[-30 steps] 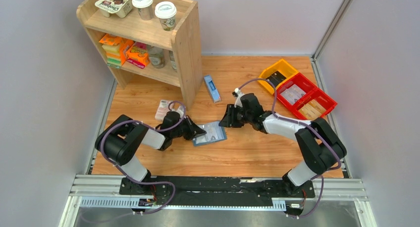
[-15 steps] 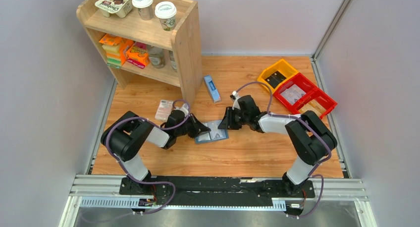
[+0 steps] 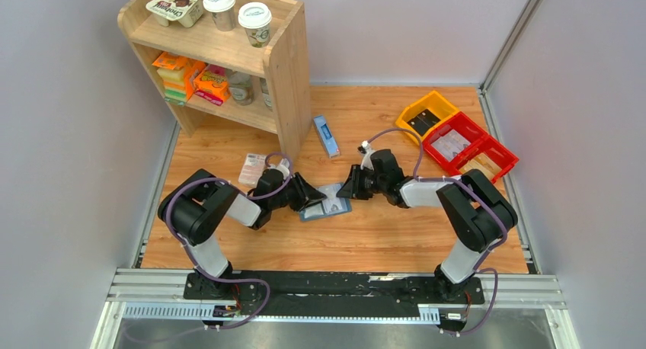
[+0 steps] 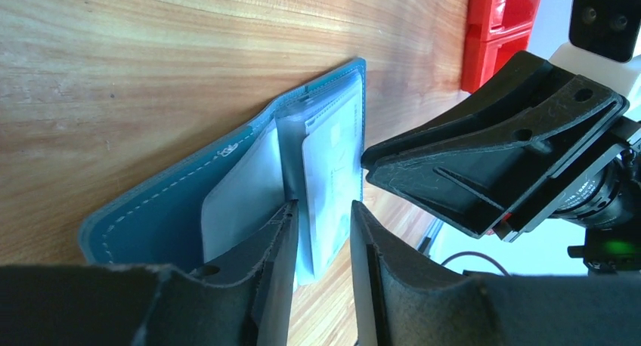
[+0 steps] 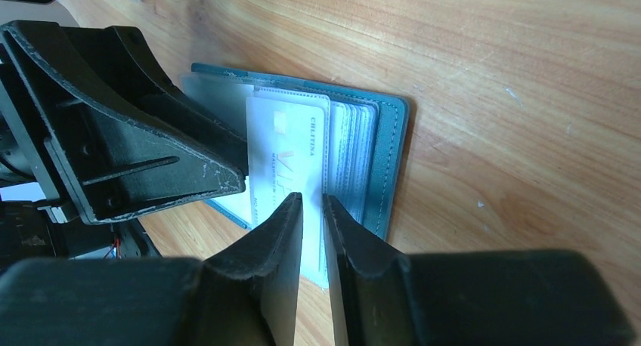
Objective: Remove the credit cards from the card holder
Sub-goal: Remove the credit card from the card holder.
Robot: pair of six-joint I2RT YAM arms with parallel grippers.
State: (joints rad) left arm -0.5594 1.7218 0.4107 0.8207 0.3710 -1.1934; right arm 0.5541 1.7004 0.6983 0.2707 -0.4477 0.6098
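- A pale wooden two-tier shelf unit (image 3: 289, 90) stands at the 11 o'clock corner of the light wooden desk (image 3: 381, 235). Lidded paper cups (image 3: 254, 17) are on its top board.
- A flat pink-and-white patterned pack (image 3: 251, 168) lies at 6 o'clock of the shelf, just beside the left arm's wrist.
- The left claw (image 4: 323, 208) sits low over the desk at the 9 o'clock edge of the card holder. Its fingers are spread part way, and the near edge of the clear plastic sleeves (image 4: 332, 157) shows in the gap.
- The small flat teal-blue leather-like card holder (image 3: 335, 206) lies open near the middle of the desk, between the two claws. Its sleeves stand up from the spine.
- A narrow blue-and-white box (image 3: 326, 136) lies at 12 o'clock of the holder, near the shelf's foot.
- The right claw (image 5: 311, 201) points in from the holder's 2 o'clock side. Its fingers are close together with only a thin slit between them. The edge of a white card (image 5: 291, 146) shows in that slit, but I cannot tell whether they pinch it.
- A yellow plastic bin (image 3: 444, 101) and red plastic bins (image 3: 487, 139) sit at the desk's 2 o'clock corner.
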